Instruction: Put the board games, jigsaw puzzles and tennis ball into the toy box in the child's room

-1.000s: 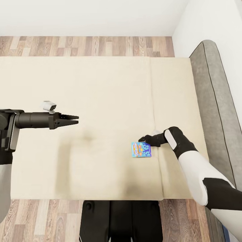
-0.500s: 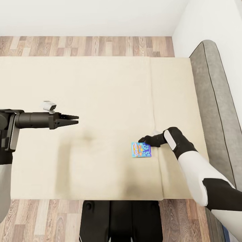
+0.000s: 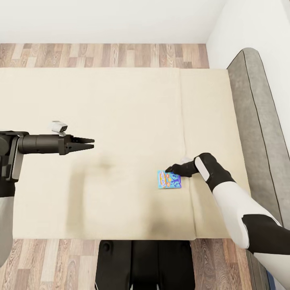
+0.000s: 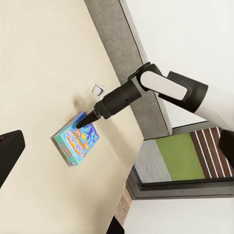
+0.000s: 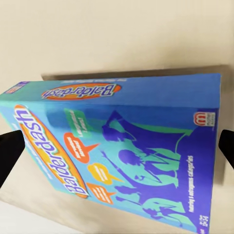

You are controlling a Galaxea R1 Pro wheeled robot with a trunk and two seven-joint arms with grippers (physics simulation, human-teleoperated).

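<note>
Balderdash board game [image 3: 169, 179] lies on bed [image 3: 121, 121]; right hand [image 3: 169, 168], fingers apart, angled down over it.

Wood-plank floor [image 3: 121, 55] meets a white wall [image 3: 100, 20]; a green patch [image 4: 176, 161], perhaps outdoors, shows beyond.

Even, bright, glare-free light falls on the bed [image 3: 121, 121], where soft grey shadows of the arms pool toward 6 o'clock in the head view, and the blue board game [image 5: 122, 151] looks slightly blurred close up.
</note>
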